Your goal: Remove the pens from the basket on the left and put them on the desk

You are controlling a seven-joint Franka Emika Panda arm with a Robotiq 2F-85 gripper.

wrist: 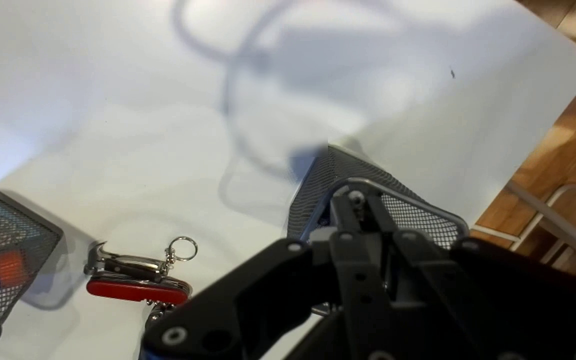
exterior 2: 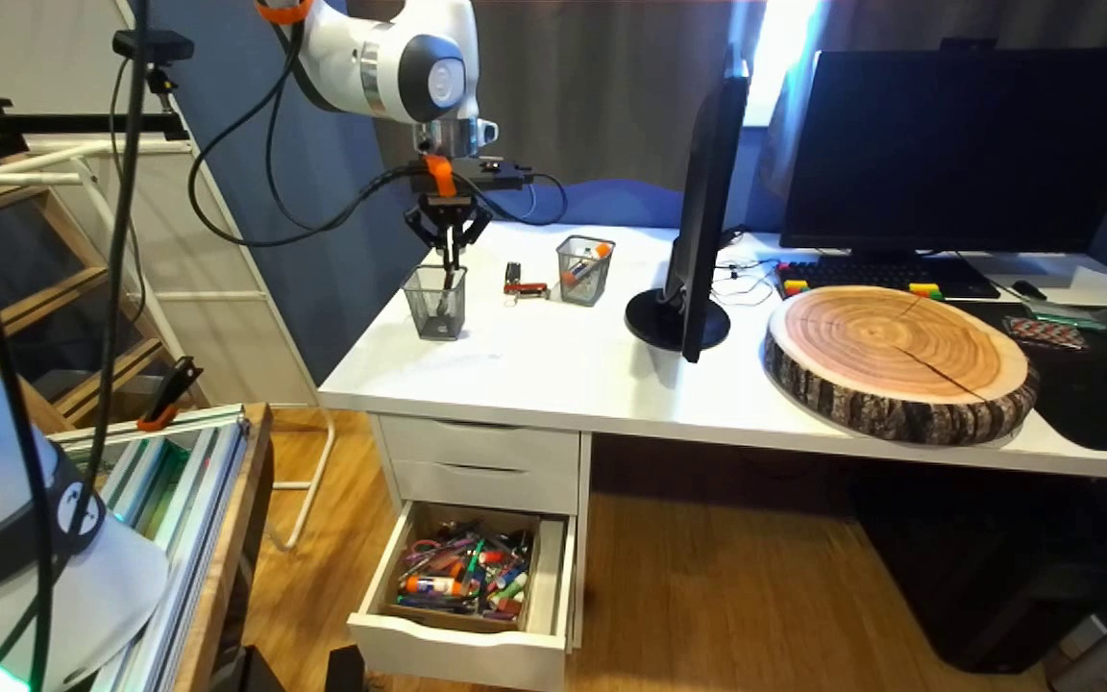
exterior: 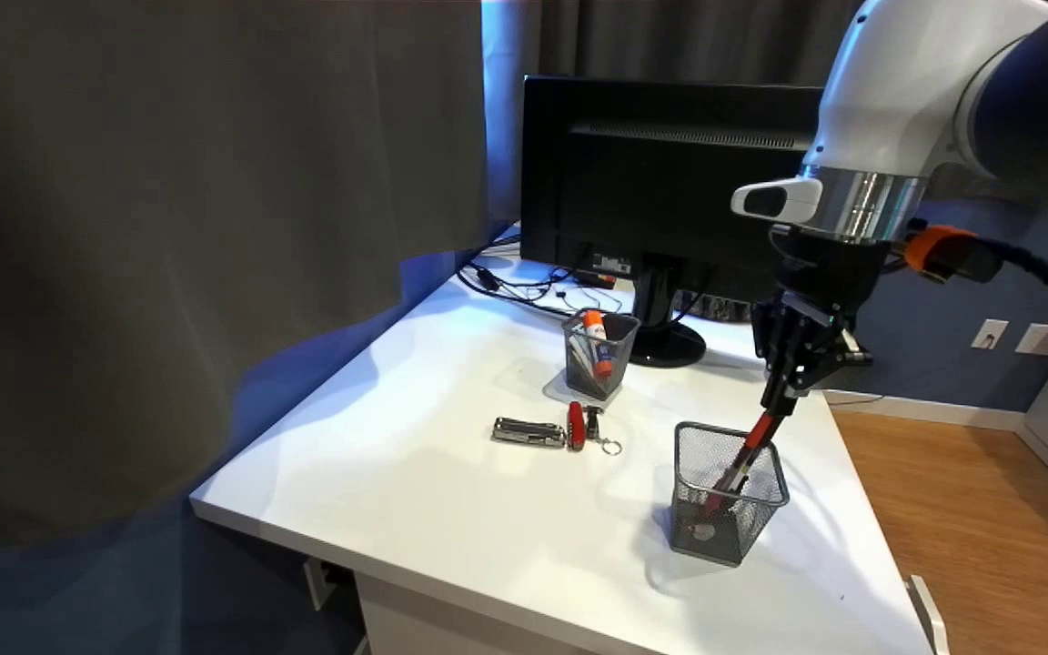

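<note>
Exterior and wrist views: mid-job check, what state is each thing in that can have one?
Basket: upright.
Pens: tilted, lower ends inside the basket.
Gripper: appears closed on the pens' upper ends.
Smaller cup: upright, with things inside.
Silver multi-tool: lying flat, looks folded.
Red pocket knife: lying flat, looks folded.
Bottom drawer: pulled open.
Upper two drawers: shut.
Monitor showing its screen: dark.

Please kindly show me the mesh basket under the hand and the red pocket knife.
Mesh basket (exterior: 735,535), in an exterior view: on its near wall.
Red pocket knife (wrist: 129,290), in the wrist view: on its red handle.
</note>
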